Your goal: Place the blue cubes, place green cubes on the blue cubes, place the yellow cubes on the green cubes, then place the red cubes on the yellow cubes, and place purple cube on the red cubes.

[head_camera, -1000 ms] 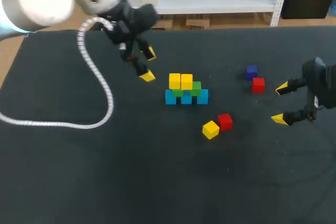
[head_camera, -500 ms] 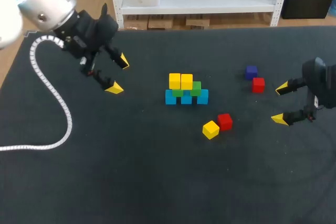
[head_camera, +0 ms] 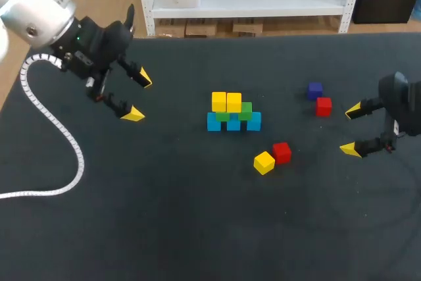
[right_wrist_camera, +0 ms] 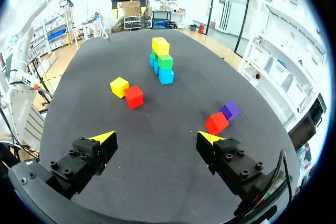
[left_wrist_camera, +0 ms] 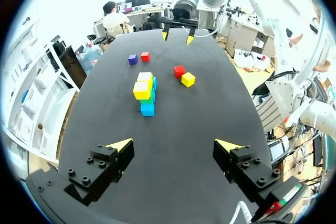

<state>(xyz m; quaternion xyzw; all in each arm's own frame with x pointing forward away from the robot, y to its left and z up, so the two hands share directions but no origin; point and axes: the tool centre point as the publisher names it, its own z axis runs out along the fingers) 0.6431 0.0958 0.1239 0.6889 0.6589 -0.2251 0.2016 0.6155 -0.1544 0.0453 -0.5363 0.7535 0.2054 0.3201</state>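
A stack stands mid-table: a row of blue cubes (head_camera: pixel 233 122), green cubes (head_camera: pixel 245 110) on them and two yellow cubes (head_camera: pixel 226 102) on top. The stack (left_wrist_camera: pixel 145 91) lies well ahead of my open left gripper (head_camera: pixel 138 97). A loose yellow cube (head_camera: pixel 264 162) touches a red cube (head_camera: pixel 281 152) in front of the stack. Another red cube (head_camera: pixel 323 106) and the purple cube (head_camera: pixel 315 89) sit to the right, just ahead of my open right gripper (head_camera: pixel 353 129). The right wrist view shows that red cube (right_wrist_camera: pixel 216 123) and the purple cube (right_wrist_camera: pixel 230 110) beyond one finger (right_wrist_camera: pixel 210 138). Both grippers are empty.
My left arm's white ribbed cable (head_camera: pixel 56 129) loops over the table's left part. The black table (head_camera: pixel 197 228) stretches bare toward the front. The far edge runs just behind the left arm.
My left arm has drawn back to the left, away from the stack, its gripper open and empty throughout. The right arm and all cubes have stayed put.
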